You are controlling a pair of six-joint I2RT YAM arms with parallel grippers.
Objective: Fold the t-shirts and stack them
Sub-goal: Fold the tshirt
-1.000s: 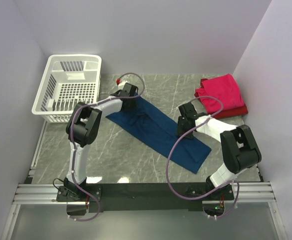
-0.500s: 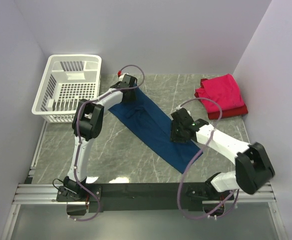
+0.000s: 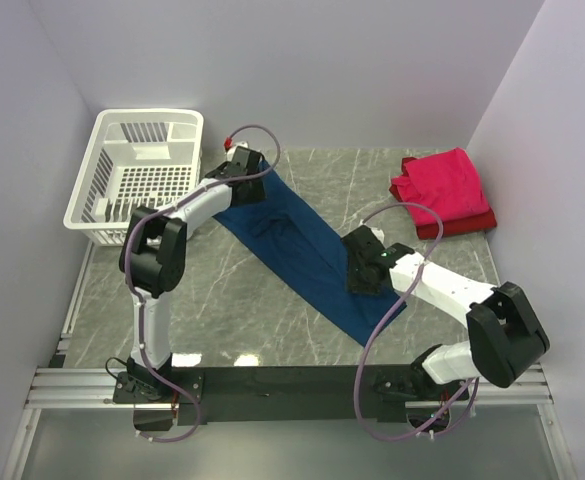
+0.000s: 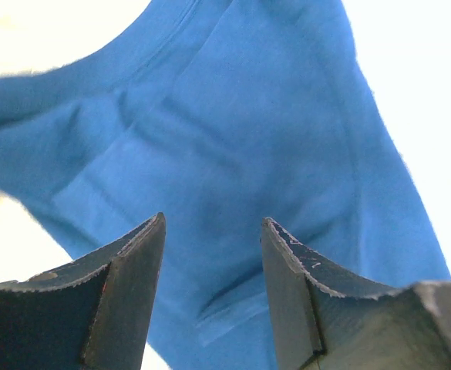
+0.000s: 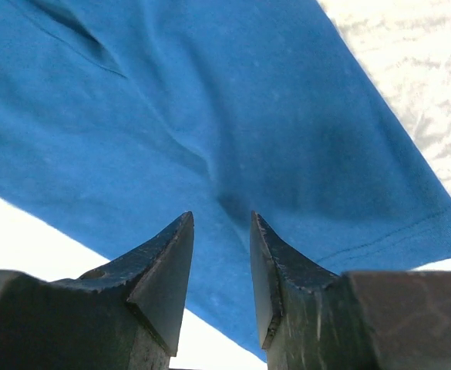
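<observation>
Both spread: left tool [image 4: 212, 219], right tool [image 5: 220, 214], neither visibly pinching | risk: navy t-shirt [image 3: 297, 240] skews or unfolds | cause: uneven single-layer bite near frame centre.

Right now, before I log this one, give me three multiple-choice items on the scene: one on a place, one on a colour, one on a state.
1. Where do the folded red shirts lie?
A. at the near edge, between the arm bases
B. at the far right corner of the table
C. in the middle, under the blue cloth

2. What colour is the long shirt laid out between the two arms?
A. green
B. navy blue
C. yellow

3. How do the jaws of the left gripper stand?
A. shut tight
B. clamped on a red shirt
C. apart, over blue cloth

Answers:
1 B, the top view shows them by the right wall at the far end.
2 B, it reads blue in all three views.
3 C, the left wrist view shows a gap between the fingers with blue cloth beyond.
</observation>
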